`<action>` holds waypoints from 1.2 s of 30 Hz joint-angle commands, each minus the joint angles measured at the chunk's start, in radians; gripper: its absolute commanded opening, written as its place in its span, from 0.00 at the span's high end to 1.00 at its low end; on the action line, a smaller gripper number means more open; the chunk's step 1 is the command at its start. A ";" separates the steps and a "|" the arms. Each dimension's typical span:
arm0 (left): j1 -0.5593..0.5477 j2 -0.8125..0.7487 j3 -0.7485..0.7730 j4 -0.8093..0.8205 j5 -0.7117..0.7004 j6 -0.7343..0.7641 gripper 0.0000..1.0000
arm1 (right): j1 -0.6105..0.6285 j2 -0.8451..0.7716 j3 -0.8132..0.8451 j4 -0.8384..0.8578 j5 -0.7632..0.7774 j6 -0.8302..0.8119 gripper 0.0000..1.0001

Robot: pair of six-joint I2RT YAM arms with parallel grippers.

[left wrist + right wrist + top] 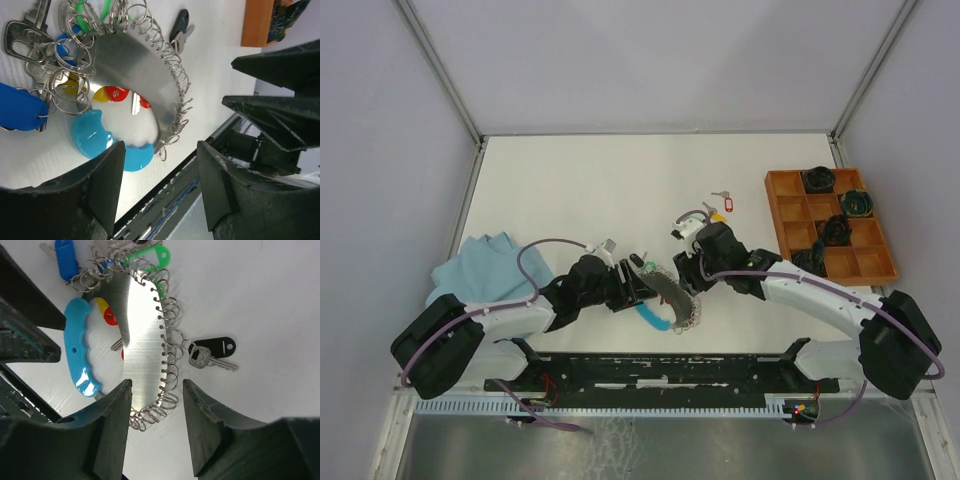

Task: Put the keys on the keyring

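Midway through threading, by the look of it: blue-tagged key (65, 260) and green-tagged key (150, 255) already hanging among the small split rings on the keyring (676, 300). Keyring itself a broad brushed-metal loop with a bright blue sleeve (92, 135), lying on the white table (620, 180) near the front edge, between the two arms. Black-tagged key (215, 347) just beside the loop: hooked on or merely touching, impossible to tell. Left gripper (160, 150) hovering over the blue sleeve, jaws apart and empty. Right gripper (157, 385) spread across the lower end of the metal band, not clamped on it. Red-tagged key (730, 205) and yellow-tagged key (718, 214) loose on the table just beyond the right gripper. Next, probably: steady the loop with one gripper, fetch a loose key with the other, then line its ring up with a free coil, a fine and fiddly alignment
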 commanded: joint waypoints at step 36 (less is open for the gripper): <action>-0.027 -0.123 -0.113 0.174 -0.194 -0.193 0.24 | -0.028 0.045 0.005 0.235 -0.159 0.238 0.99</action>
